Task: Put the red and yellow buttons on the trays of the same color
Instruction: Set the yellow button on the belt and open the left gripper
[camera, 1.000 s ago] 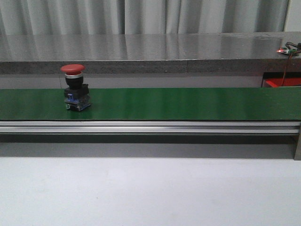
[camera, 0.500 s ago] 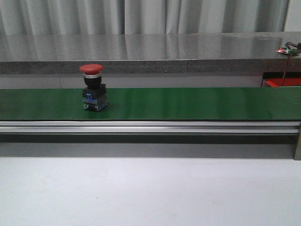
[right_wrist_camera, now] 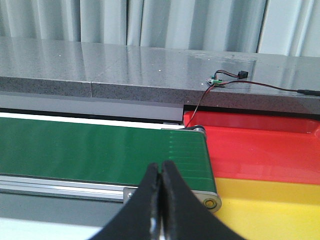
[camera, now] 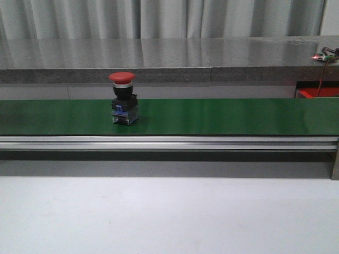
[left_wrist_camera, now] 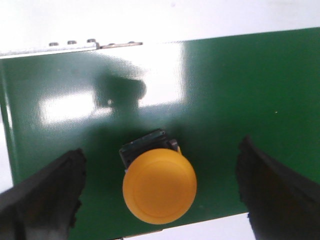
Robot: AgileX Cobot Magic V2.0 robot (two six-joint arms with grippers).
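A red button with a black and blue base stands upright on the green belt, left of centre in the front view. No gripper shows in that view. In the left wrist view a yellow button stands on the belt near its edge. My left gripper hangs open above it, one dark finger on each side and neither touching it. My right gripper is shut on nothing, near the belt's end. Past that end lie the red tray and the yellow tray.
A grey stone ledge runs behind the belt, with curtains above it. An aluminium rail fronts the belt, and a white table surface lies before it. A small circuit board with wires rests on the ledge above the red tray.
The red button has travelled to the right along the belt, staying upright.
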